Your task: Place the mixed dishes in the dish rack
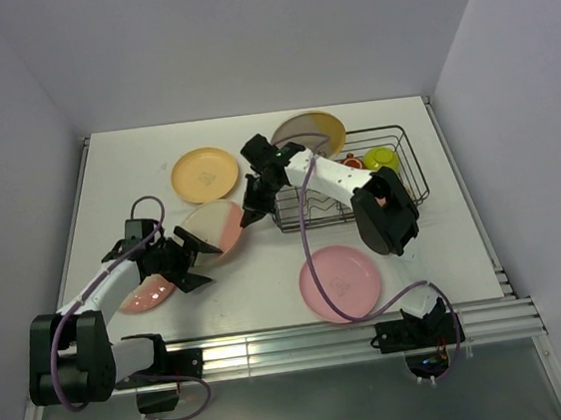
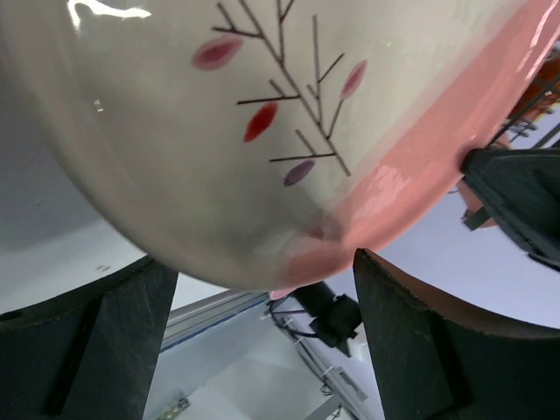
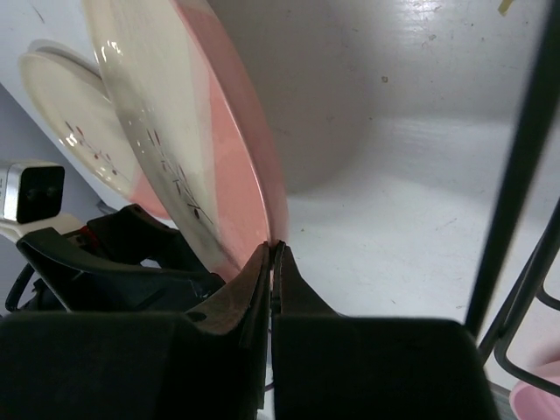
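Right gripper (image 3: 273,249): jaws pressed together on the pink rim of the cream-and-pink plate (image 3: 175,131). The plate is up on edge and tilted, left of center in the top view, just left of the dish rack (image 1: 357,177) and outside it.

Left gripper (image 1: 204,261): fingers (image 2: 114,341) spread wide, one on each side of the plate's lower edge, not clamped on it. Sprig motif with red, pink and purple leaves fills the upper part of the left wrist view.

A second cream-and-pink sprig plate (image 1: 149,294) lies flat on the white table (image 1: 270,301) at lower left, under the left arm.

Yellow-orange plate (image 1: 204,174) flat at upper left of center. Pink plate (image 1: 340,282) flat at lower center-right, near the front edge.

Rack sits on the right half of the table. Cream-and-yellow plate (image 1: 307,132) is at its top-left corner; can't tell if it is in a slot or leaning. Lime-yellow bowl (image 1: 381,159) and dark red mug (image 1: 351,162) sit side by side inside the rack's upper right part.
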Available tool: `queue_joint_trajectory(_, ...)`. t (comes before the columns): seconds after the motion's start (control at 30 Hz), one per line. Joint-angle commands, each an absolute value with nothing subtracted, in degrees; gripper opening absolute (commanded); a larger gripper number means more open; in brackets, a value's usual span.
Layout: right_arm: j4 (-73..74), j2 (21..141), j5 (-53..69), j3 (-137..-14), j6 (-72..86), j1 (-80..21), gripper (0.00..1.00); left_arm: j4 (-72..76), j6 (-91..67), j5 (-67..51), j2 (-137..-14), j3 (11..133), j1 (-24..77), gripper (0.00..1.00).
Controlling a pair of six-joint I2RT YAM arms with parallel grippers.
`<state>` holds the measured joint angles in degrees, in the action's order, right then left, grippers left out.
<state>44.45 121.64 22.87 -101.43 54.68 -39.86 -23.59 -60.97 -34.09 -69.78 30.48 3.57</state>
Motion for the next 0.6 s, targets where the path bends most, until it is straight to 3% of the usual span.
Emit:
queue_joint_trajectory(0.0,40.78,116.20,27.95,-100.11,56.60,-40.08,0.00,-14.51,-65.55,-36.21,-68.29,29.80,3.25,0.87)
queue_joint_trajectory(0.57,36.04,112.76,30.85,-93.69,61.78,-40.08,0.00,-2.29,-70.93,-36.30,-62.67,23.20,-2.19,0.80)
